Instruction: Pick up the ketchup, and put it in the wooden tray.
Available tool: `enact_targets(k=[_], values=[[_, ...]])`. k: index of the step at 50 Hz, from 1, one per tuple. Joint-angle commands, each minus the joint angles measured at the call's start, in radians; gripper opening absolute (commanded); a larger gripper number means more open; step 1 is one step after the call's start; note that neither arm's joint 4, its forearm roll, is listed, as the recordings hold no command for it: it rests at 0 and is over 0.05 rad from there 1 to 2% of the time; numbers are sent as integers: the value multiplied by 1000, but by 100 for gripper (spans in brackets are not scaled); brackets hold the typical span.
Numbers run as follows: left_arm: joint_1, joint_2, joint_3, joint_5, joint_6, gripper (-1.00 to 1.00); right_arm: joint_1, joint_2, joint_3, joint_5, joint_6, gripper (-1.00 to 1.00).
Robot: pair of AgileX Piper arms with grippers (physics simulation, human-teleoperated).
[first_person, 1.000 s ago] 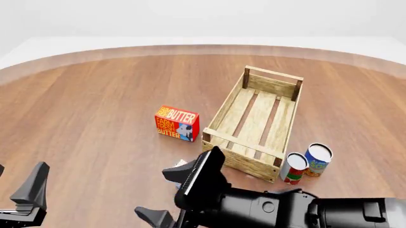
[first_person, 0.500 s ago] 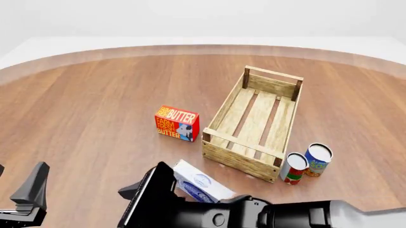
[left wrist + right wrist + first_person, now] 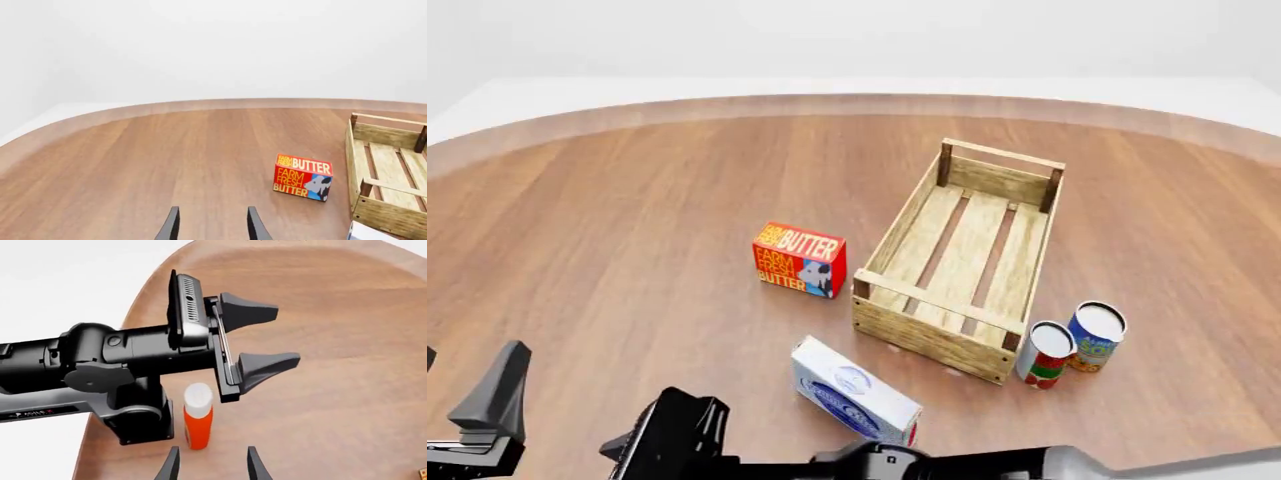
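Ketchup (image 3: 198,421) stands upright on the counter (image 3: 627,220) beside the left arm's base. Right tool (image 3: 209,465) released, just short of it. Left tool (image 3: 212,227) also released, empty; wooden tray (image 3: 965,258) well apart.

On the red butter box (image 3: 799,260) I can read "FARM FRESH BUTTER" in yellow and white. My left arm (image 3: 100,360) carries small "AGILEX" lettering low on its housing. The labels on the cans (image 3: 1072,343) and the white-and-blue carton (image 3: 854,403) are too small for me to read.
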Motion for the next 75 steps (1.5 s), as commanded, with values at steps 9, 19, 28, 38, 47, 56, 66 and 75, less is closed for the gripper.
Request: enact_targets(k=[9, 19, 28, 38, 47, 56, 66, 75], values=[[0, 0, 0, 0, 0, 100, 30, 80, -75, 11, -47, 100], [0, 0, 0, 0, 0, 100, 20, 139, -109, 9, -49, 100], [0, 0, 0, 0, 0, 100, 13, 167, -137, 7, -54, 100], [0, 0, 0, 0, 0, 100, 17, 218, -160, -10, -45, 100], [0, 0, 0, 0, 0, 100, 32, 274, -185, -12, -41, 100], [0, 0, 0, 0, 0, 100, 29, 300, -197, -16, -36, 100], [0, 0, 0, 0, 0, 100, 35, 338, -218, -14, -34, 100], [0, 0, 0, 0, 0, 100, 44, 379, -243, -11, -35, 100]])
